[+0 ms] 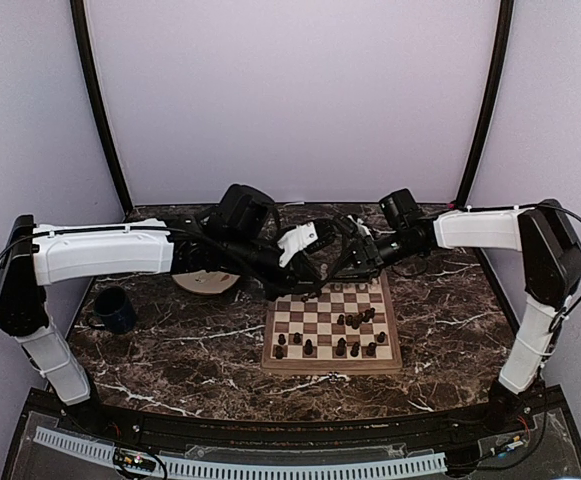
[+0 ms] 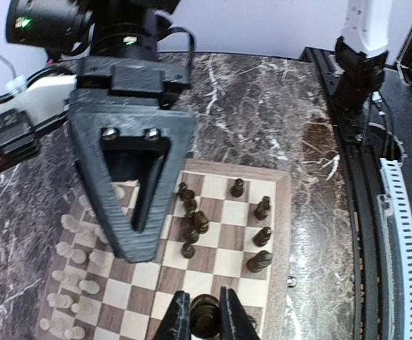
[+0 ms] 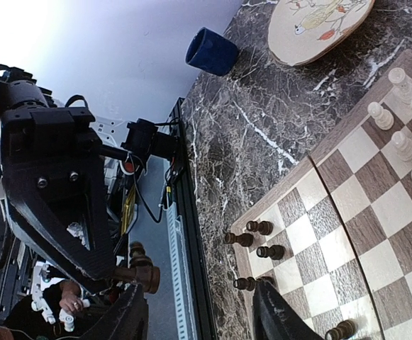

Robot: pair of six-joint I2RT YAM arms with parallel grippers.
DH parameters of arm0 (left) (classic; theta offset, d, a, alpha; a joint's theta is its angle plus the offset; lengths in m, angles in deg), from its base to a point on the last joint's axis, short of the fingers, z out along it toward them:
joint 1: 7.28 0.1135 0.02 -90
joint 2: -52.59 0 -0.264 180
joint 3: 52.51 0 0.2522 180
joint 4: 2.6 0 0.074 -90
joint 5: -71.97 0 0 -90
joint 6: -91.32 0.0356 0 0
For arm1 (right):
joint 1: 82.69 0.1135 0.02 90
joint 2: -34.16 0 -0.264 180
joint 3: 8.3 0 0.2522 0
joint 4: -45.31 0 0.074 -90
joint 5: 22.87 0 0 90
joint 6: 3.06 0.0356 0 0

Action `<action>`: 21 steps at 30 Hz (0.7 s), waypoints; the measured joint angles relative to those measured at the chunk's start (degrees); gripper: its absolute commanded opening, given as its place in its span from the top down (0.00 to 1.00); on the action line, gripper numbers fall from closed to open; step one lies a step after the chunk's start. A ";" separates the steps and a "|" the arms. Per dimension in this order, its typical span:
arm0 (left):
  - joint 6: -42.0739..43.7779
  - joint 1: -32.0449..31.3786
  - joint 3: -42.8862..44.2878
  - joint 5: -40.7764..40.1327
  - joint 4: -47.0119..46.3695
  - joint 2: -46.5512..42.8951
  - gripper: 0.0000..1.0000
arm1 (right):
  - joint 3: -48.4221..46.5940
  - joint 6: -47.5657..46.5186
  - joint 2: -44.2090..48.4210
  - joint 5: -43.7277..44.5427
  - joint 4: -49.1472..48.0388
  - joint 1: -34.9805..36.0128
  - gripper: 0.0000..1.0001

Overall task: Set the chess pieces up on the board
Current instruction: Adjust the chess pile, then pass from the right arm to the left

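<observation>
The board (image 1: 315,318) lies at the table's middle, and its tan border shows in the wrist views (image 2: 282,234) (image 3: 347,127). Dark brown chess pieces (image 1: 356,321) (image 2: 191,219) (image 3: 257,239) stand and lie on its near squares. Pale pieces (image 2: 71,255) (image 3: 403,145) crowd its far rows. My left gripper (image 2: 206,317) (image 1: 302,288) is shut on one dark piece (image 2: 206,315) (image 3: 139,272), held above the board. Close beside it hangs my right gripper (image 3: 202,320) (image 2: 136,185) (image 1: 350,265), open, with nothing between its fingers (image 3: 280,315).
A blue mug (image 1: 115,308) (image 3: 211,51) stands at the left of the table. A round cream plate (image 1: 205,283) (image 3: 319,25) lies behind the board's left corner, partly under my left arm. The two arms meet over the board's far edge.
</observation>
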 measured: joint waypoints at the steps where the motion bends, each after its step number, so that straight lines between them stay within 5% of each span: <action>1: -0.31 -0.20 1.05 -2.10 1.01 0.31 1.00 | 0.26 -1.01 0.72 1.07 0.63 -0.04 0.51; 12: -24.57 0.02 15.50 -26.99 12.46 6.36 1.00 | 1.14 -15.47 13.86 20.39 6.73 -0.17 0.51; 21: -36.92 3.26 15.50 -27.82 16.48 7.96 1.00 | -0.22 -24.28 17.03 35.39 9.68 6.40 0.49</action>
